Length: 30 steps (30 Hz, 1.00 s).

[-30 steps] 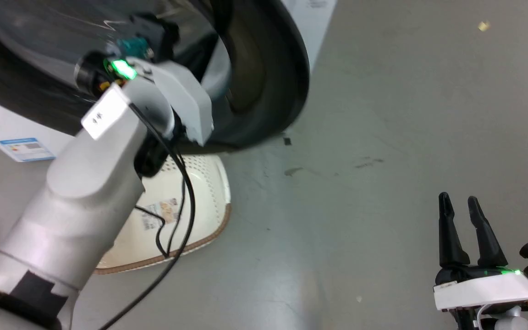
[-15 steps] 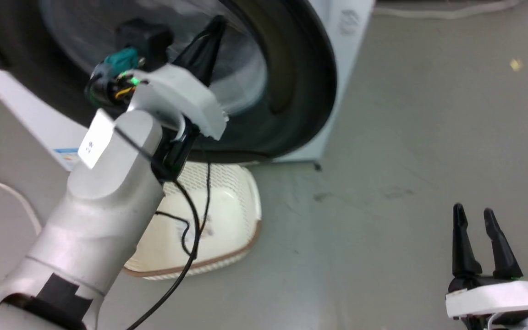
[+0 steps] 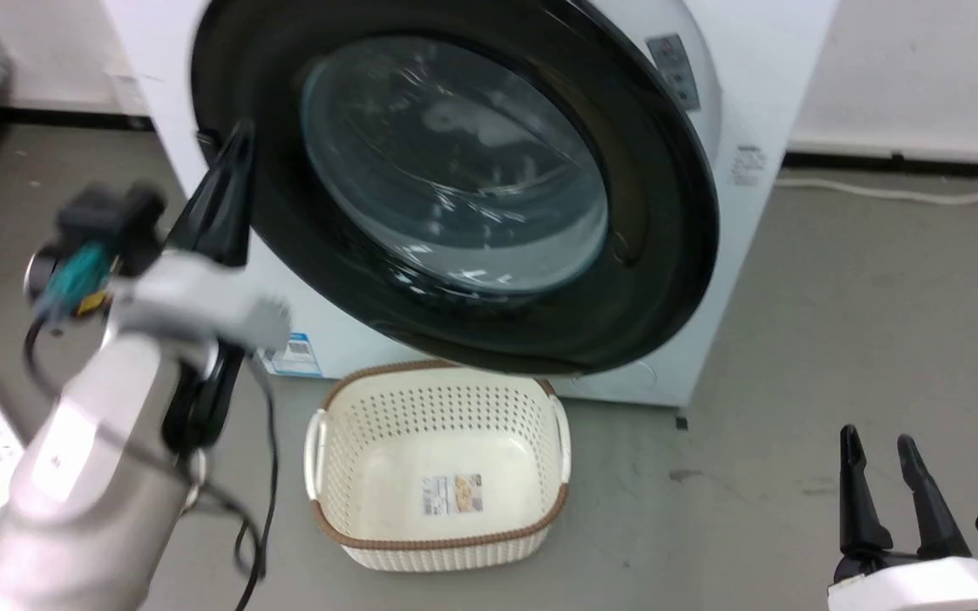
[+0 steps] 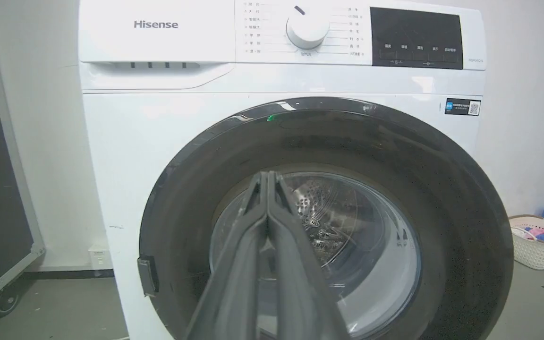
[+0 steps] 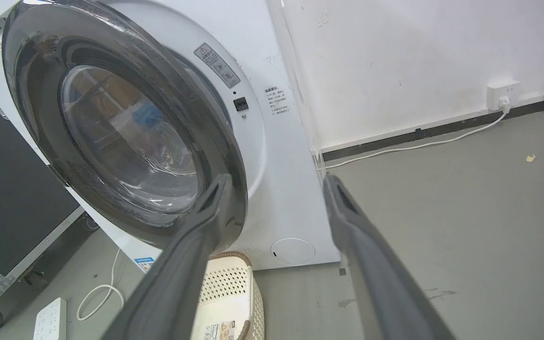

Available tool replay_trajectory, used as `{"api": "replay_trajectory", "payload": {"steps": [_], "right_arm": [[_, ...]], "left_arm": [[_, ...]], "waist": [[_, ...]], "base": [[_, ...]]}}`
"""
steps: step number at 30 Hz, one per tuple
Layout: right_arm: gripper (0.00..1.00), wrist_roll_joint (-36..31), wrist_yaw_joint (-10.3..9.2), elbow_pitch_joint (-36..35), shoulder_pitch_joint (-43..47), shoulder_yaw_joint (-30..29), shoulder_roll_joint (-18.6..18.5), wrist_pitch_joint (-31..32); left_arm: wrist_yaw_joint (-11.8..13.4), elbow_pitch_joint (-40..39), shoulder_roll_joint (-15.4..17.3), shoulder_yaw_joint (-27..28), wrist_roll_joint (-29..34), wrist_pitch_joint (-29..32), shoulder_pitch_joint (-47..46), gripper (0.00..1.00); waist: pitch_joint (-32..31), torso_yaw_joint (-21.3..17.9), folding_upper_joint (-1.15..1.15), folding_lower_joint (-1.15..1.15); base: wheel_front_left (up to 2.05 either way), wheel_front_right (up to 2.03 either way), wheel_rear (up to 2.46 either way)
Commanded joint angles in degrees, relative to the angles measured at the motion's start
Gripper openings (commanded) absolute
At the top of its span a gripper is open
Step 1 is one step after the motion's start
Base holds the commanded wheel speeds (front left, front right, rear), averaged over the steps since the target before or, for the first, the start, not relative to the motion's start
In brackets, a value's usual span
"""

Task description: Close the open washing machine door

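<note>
Spread right claw (image 5: pixel 277 178) faces washing machine door (image 5: pixel 125 132).

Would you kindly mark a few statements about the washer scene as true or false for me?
1. The left gripper has its fingers pressed together. True.
2. The right gripper is shut. False: its fingers stand apart.
3. The cream basket before the machine holds laundry. False: it is empty apart from a sticker.
4. The washing machine door is open. True.
5. The right gripper touches the door. False: it hangs over the floor, apart from the machine.
</note>
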Motion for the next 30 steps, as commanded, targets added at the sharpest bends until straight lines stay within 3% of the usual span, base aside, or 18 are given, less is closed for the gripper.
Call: {"api": "replay_trajectory", "payload": {"steps": [1, 10, 18, 26, 28, 29, 30], "right_arm": [[1.0, -0.4, 0.05, 0.2, 1.2, 0.0, 0.0, -0.2], [1.0, -1.0, 0.05, -0.2, 3.0, 1.3, 0.0, -0.2], [1.0, -0.8, 0.05, -0.4, 4.3, 2.6, 0.0, -0.2], [1.0, -1.0, 0.05, 0.0, 5.6, 3.8, 0.0, 0.0], [1.0, -1.0, 0.05, 0.0, 5.6, 4.0, 0.0, 0.1], [1.0, -1.2, 0.05, 0.0, 5.6, 4.2, 0.0, 0.4], [1.0, -1.3, 0.05, 0.0, 5.5, 4.2, 0.0, 0.6]], "left_arm": [[0.9, -2.5, 0.7, 1.9, 0.7, -0.3, 4.2, 0.0], [3.0, -11.7, 2.9, 10.3, 1.5, -0.3, 22.8, 0.0], [2.0, -14.9, 4.4, 10.6, -0.5, 0.1, 33.7, 0.0], [3.3, -16.6, 3.6, 9.9, -2.3, 1.9, 38.5, 0.0], [3.5, -16.6, 3.6, 9.9, -2.3, 1.9, 38.6, 0.05], [3.8, -16.7, 3.6, 9.8, -2.1, 1.9, 38.5, 1.0], [3.9, -16.8, 3.7, 9.7, -1.8, 1.9, 38.5, 1.0]], "waist": [[-1.6, 1.4, 0.0, 0.01], [-2.9, 1.7, 0.0, 0.01], [-3.2, 1.1, 0.0, 0.01], [-3.7, 1.7, 0.0, 0.01], [-3.7, 1.7, 0.0, 0.01], [-3.6, 1.8, 0.0, 0.01], [-3.6, 1.8, 0.0, 0.01]], "base": [[0.0, 0.0, 0.0], [0.0, 0.0, 0.0], [0.0, 0.0, 0.0], [0.0, 0.0, 0.0], [0.0, 0.0, 0.0], [0.0, 0.0, 0.0], [0.0, 0.0, 0.0]]}}
